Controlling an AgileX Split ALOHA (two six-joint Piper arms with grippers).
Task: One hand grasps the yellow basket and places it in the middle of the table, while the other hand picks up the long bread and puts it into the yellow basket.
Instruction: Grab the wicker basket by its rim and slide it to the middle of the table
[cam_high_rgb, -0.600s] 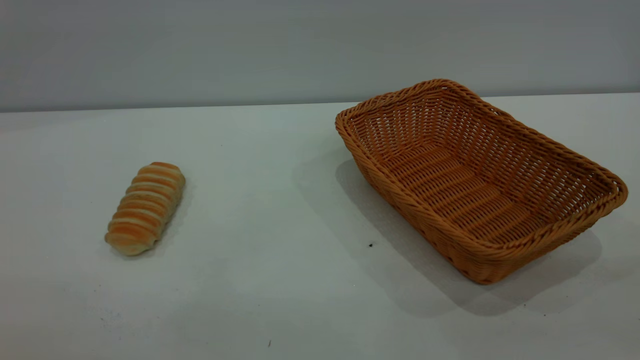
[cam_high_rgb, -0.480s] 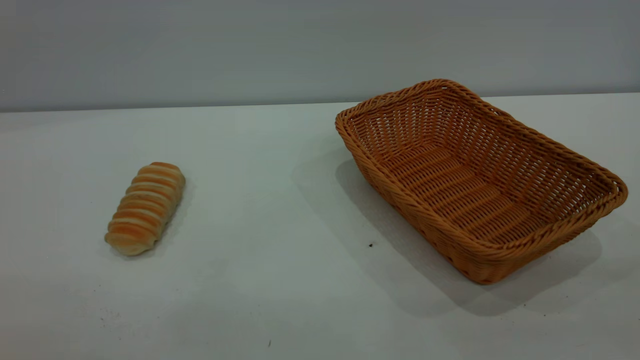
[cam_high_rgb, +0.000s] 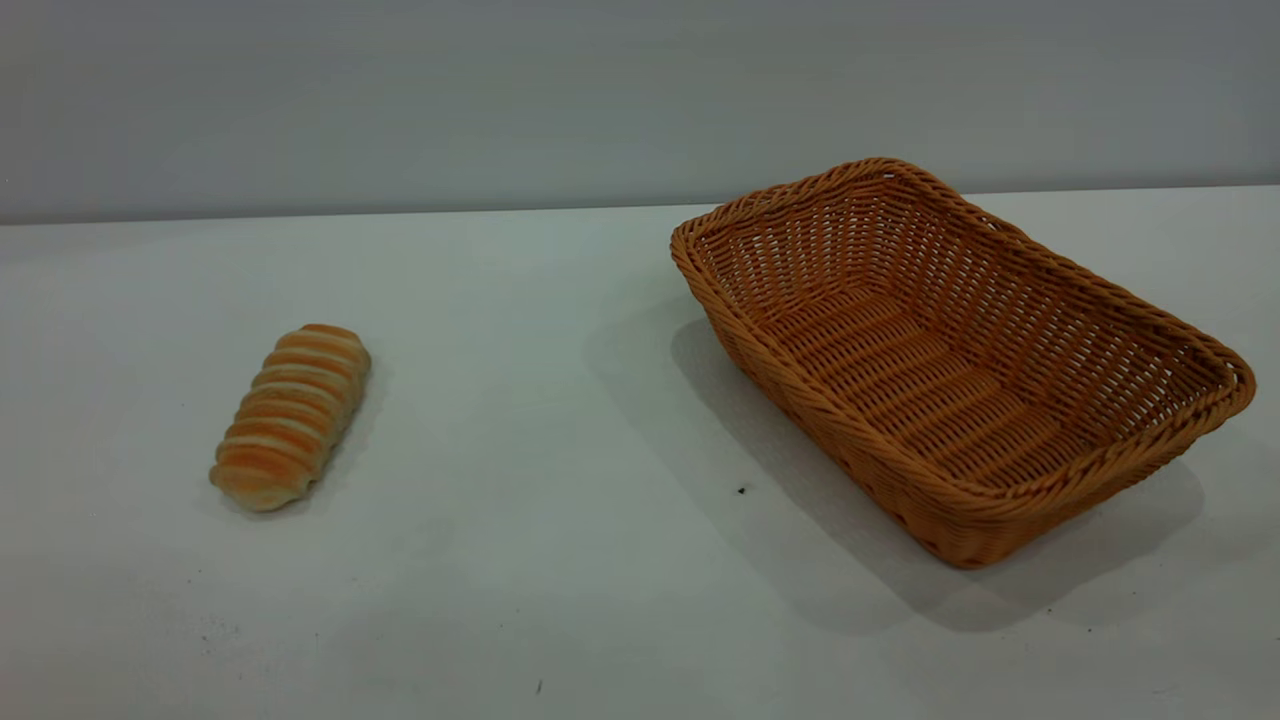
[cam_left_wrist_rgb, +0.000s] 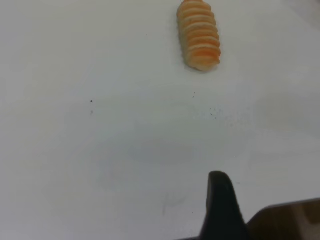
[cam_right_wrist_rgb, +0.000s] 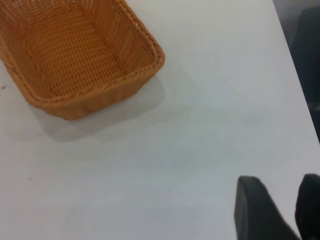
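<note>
**Approach phase: both grippers clear of their targets**

1. The table (cam_high_rgb: 560, 420) carries both task items; neither arm appears in the exterior view.

2. The yellow basket (cam_high_rgb: 960, 360) sits empty toward the right side of the table, angled, not in the middle. In the right wrist view the yellow basket lies well apart from the right gripper (cam_right_wrist_rgb: 280, 210), ahead of it and off to one side. Two dark fingers (cam_right_wrist_rgb: 255, 210) show with a gap between them, so the right gripper is parted and holds nothing. Recommended: bring it to the nearest short wall, straddle the braided rim with one finger inside and one outside, and close firmly before moving the basket to centre; the open weave may flex.

3. The long bread (cam_high_rgb: 290, 415) lies flat on the left side. In the left wrist view it is well ahead of the left gripper (cam_left_wrist_rgb: 222, 210). Only one finger is visible, but the gripper is open. Recommended: align across the loaf's narrow width and grip gently at mid-length.

4. Compared with the earlier exterior frames, basket and bread have not shifted.
</note>
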